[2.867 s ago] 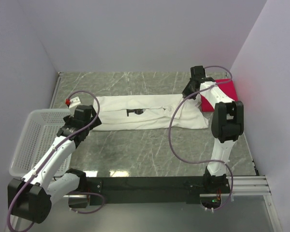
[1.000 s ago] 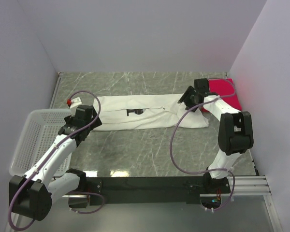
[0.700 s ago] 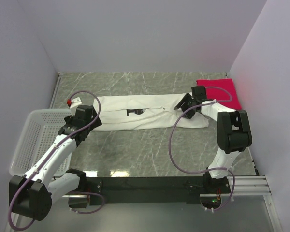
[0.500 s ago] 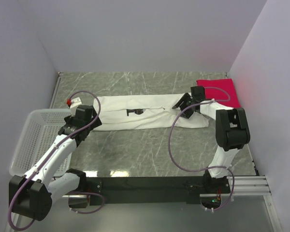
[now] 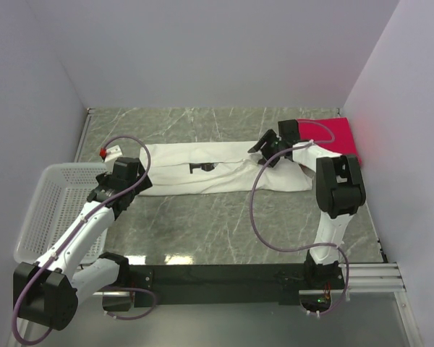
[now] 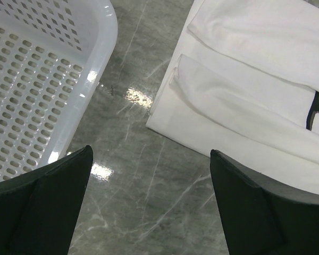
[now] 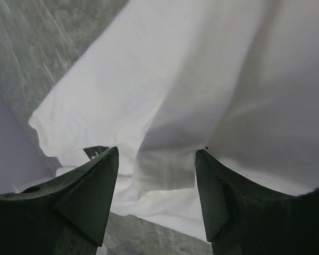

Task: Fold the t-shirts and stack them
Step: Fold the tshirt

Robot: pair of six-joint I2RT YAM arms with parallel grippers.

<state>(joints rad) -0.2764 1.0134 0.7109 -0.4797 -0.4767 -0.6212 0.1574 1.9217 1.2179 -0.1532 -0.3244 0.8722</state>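
On the left, the white mesh basket (image 5: 29, 217) sits at the table's edge. My left gripper (image 6: 151, 154) has not moved. Its jaws are spread wide with nothing in them, over bare table between the basket and the left edge of the white t-shirt (image 5: 202, 168), which lies in a long strip across the middle.

The real change is on the right. My right gripper (image 7: 157, 154) has swung away from the folded red t-shirt (image 5: 336, 137) in the far right corner and now hangs over the white shirt's right part, jaws partly open and, as far as I can see, empty. I judge the red one finished and the white one next.

The right arm covers part of both shirts, and I cannot tell whether the fingertips touch the cloth.
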